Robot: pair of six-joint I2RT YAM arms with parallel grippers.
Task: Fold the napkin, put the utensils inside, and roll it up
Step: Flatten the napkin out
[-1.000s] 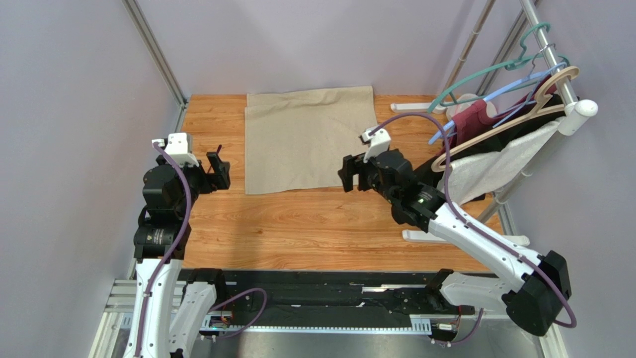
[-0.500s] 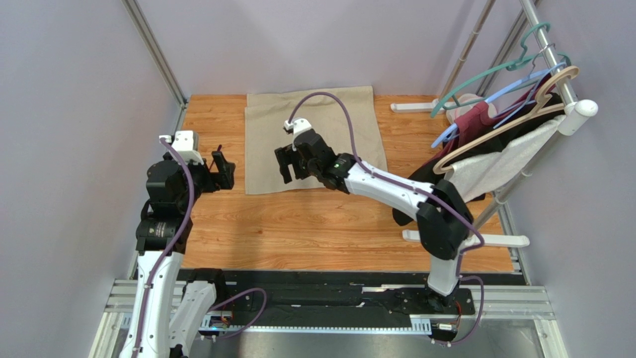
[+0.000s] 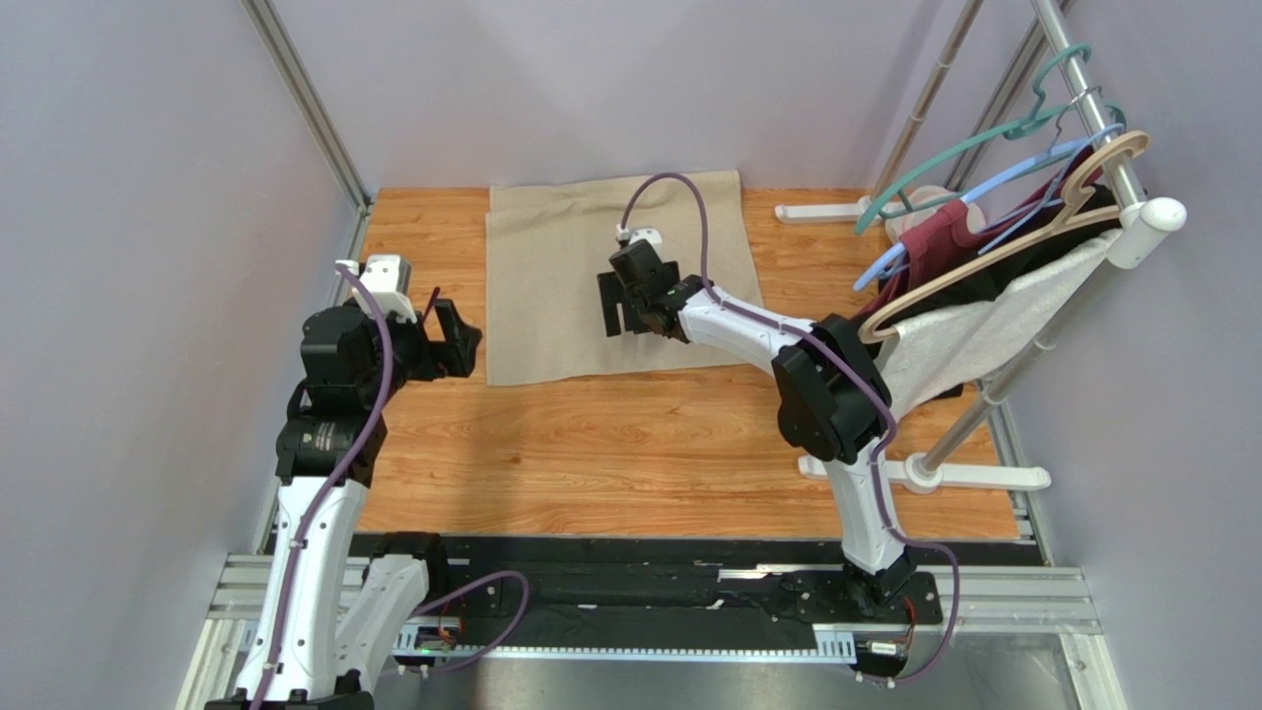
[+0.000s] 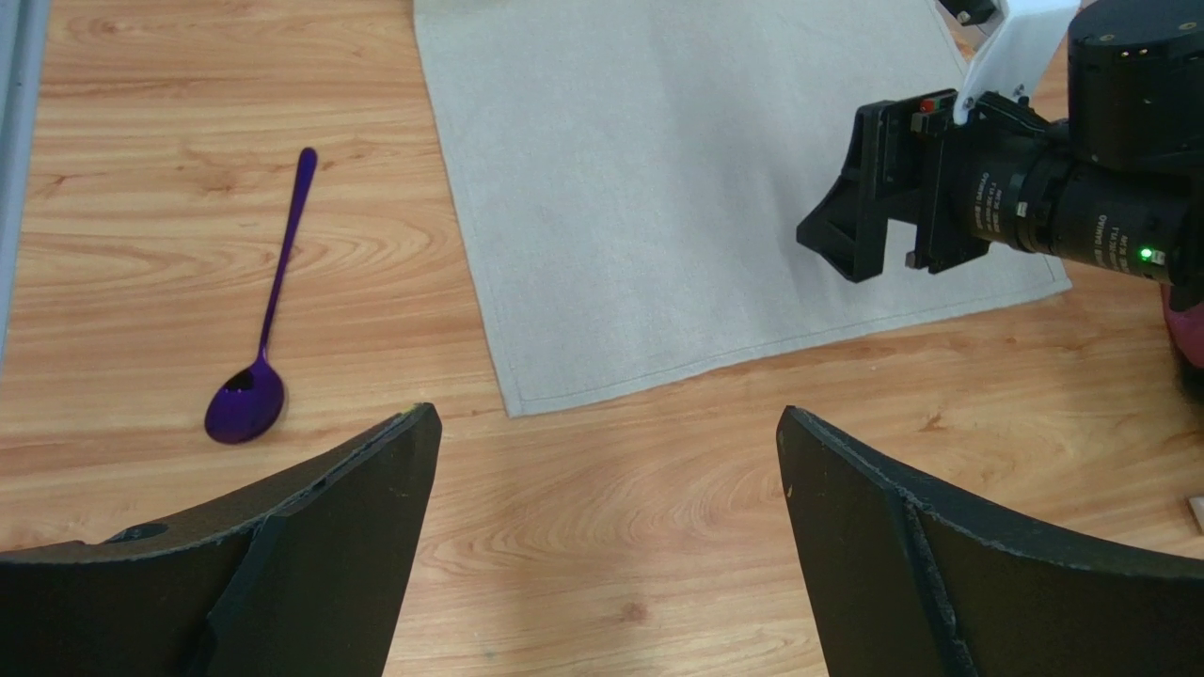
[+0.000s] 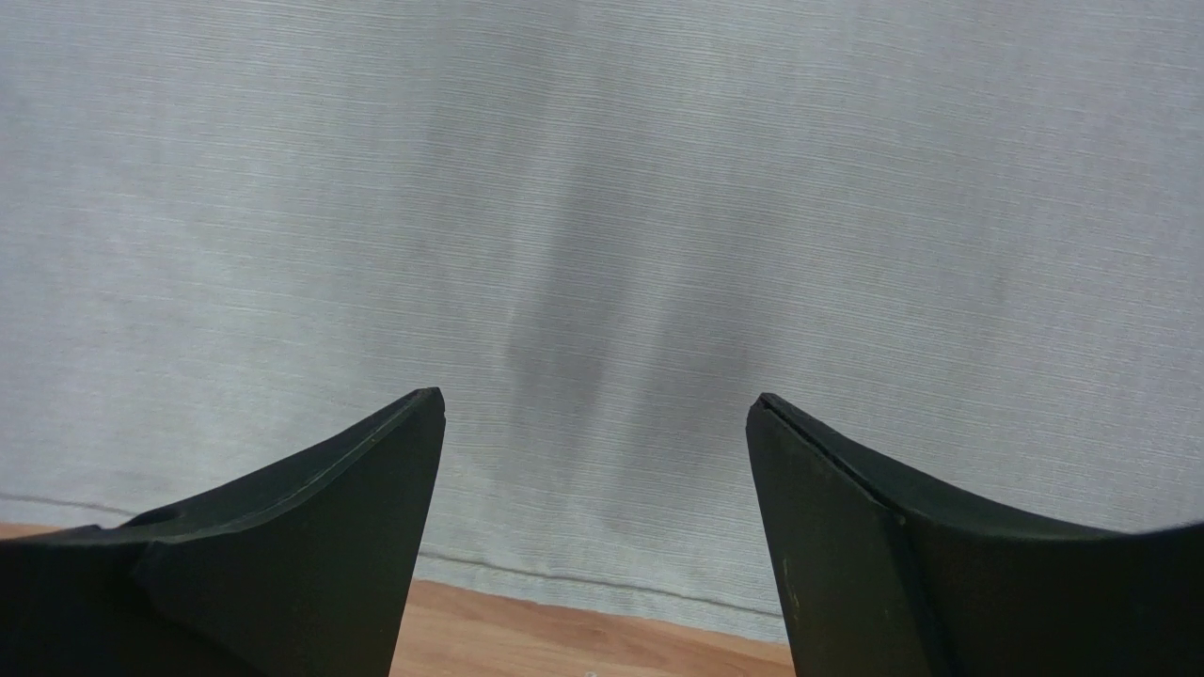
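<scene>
The right gripper (image 5: 594, 409) hovers wide open over the napkin (image 3: 556, 289), at its near edge. The left gripper (image 4: 608, 416), equally spread, hangs near 1 purple spoon (image 4: 248, 406).

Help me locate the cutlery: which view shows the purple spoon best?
The left wrist view: the spoon lies whole on the table, beside the napkin. The top external view does not show it; the right wrist view shows only napkin cloth.
</scene>
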